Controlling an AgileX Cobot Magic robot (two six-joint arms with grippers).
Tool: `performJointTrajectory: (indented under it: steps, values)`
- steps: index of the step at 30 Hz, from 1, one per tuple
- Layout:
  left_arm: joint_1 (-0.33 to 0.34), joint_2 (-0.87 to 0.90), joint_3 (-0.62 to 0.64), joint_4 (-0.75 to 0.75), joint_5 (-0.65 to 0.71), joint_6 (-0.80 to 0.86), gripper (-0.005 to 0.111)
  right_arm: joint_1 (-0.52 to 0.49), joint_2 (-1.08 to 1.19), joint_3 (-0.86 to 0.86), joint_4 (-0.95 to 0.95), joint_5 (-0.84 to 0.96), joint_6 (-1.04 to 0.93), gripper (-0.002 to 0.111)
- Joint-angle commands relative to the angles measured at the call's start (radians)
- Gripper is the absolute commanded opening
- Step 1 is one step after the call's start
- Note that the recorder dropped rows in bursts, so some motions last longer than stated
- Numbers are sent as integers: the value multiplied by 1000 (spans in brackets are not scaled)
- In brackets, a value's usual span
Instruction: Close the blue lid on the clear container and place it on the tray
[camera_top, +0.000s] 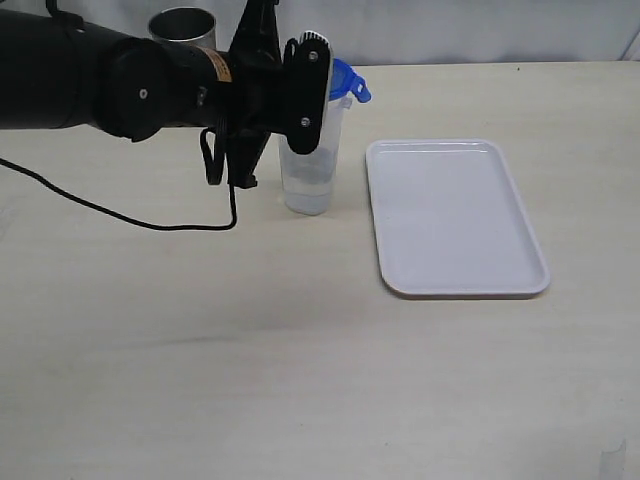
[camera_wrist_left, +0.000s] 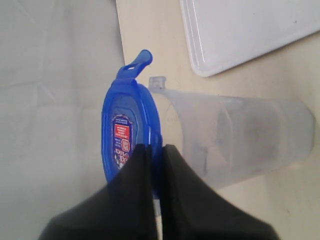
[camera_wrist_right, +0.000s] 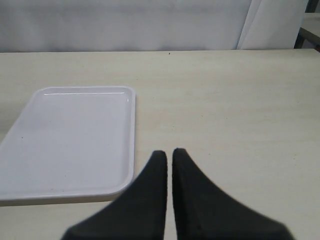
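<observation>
The clear container (camera_top: 310, 185) stands upright on the table just left of the white tray (camera_top: 455, 215). The blue lid (camera_top: 346, 80) is held just above its mouth, one flap sticking out toward the tray. My left gripper (camera_top: 326, 78) reaches in from the left and is shut on the lid's rim. In the left wrist view the gripper (camera_wrist_left: 156, 148) pinches the edge of the blue lid (camera_wrist_left: 125, 127), label facing out, just above the container (camera_wrist_left: 240, 135). My right gripper (camera_wrist_right: 169, 152) is shut on nothing, hovering over bare table beside the tray (camera_wrist_right: 75, 140).
A grey steel cup (camera_top: 182, 24) stands behind the left arm at the back of the table. A black cable (camera_top: 100, 208) hangs from that arm and trails over the tabletop on the left. The tray (camera_wrist_left: 240, 25) holds nothing.
</observation>
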Motion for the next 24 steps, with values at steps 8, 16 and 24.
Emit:
performJointTrajectory:
  steps: [8,16,24]
  values:
    - [-2,-10,3,-2,63,-1,0,-2,-5,2,1,-11,-6,4]
    - [-2,-10,3,5,57,-1,0,-2,-5,2,1,-11,-6,4]
    - [-2,-17,3,28,26,-1,0,-2,-5,2,1,-11,-6,4]
